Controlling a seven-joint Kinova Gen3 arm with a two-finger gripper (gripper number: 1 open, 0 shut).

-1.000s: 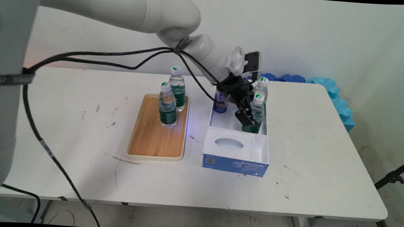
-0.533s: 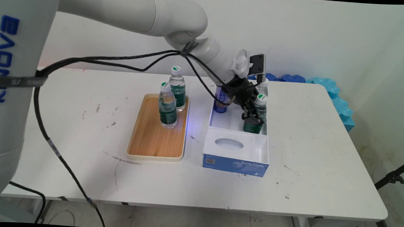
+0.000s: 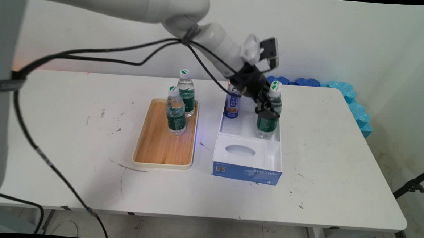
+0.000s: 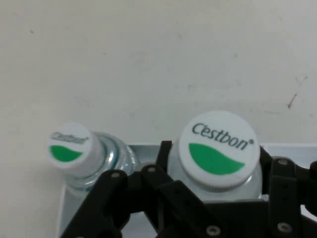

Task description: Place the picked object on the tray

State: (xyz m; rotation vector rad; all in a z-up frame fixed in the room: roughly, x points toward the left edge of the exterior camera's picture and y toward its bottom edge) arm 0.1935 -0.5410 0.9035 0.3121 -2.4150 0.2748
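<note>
Right now the hand is gripping a bottle just below its cap, holding it inside the box. Another bottle is standing close beside the hand; swinging sideways could be toppling it, or the high grip slipping.

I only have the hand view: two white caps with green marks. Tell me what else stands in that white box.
Observer: A blue drink can stands in the white open box's far left corner, picture-left of the black gripper.
Operator: Give me where the fingers grip the held clear water bottle.
Observer: On its upper body, just above its green label.
Operator: Report what's beside the box.
Observer: A wooden tray lies to its picture-left, carrying two more capped clear water bottles.
</note>
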